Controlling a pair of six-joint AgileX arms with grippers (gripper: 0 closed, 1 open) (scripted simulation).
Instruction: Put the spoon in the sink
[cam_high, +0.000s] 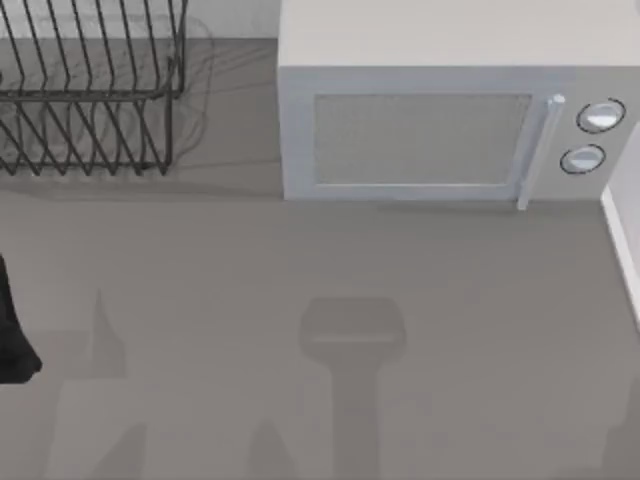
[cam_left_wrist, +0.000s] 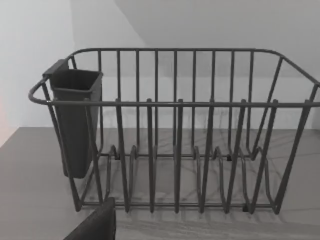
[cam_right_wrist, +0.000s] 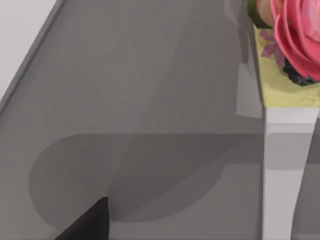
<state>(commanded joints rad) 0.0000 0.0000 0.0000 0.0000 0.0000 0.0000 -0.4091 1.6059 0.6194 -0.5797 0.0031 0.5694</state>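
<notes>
The spoon and the sink are out of view. A dark part of my left arm (cam_high: 12, 335) sits at the table's left edge in the top view. In the left wrist view, a dark corner of my left gripper (cam_left_wrist: 95, 226) faces a wire dish rack (cam_left_wrist: 175, 102), still a short way from it. A dark cutlery holder (cam_left_wrist: 75, 122) hangs on one end of the rack; I cannot see inside it. In the right wrist view, a dark tip of my right gripper (cam_right_wrist: 87, 226) hovers over bare grey counter.
A white microwave (cam_high: 440, 130) with its door shut stands at the back, right of the dish rack (cam_high: 90, 90). A pink flower (cam_right_wrist: 295, 35) in a yellow-green pot (cam_right_wrist: 287, 87) stands near the right gripper. Open grey counter (cam_high: 330, 330) spans the middle and front.
</notes>
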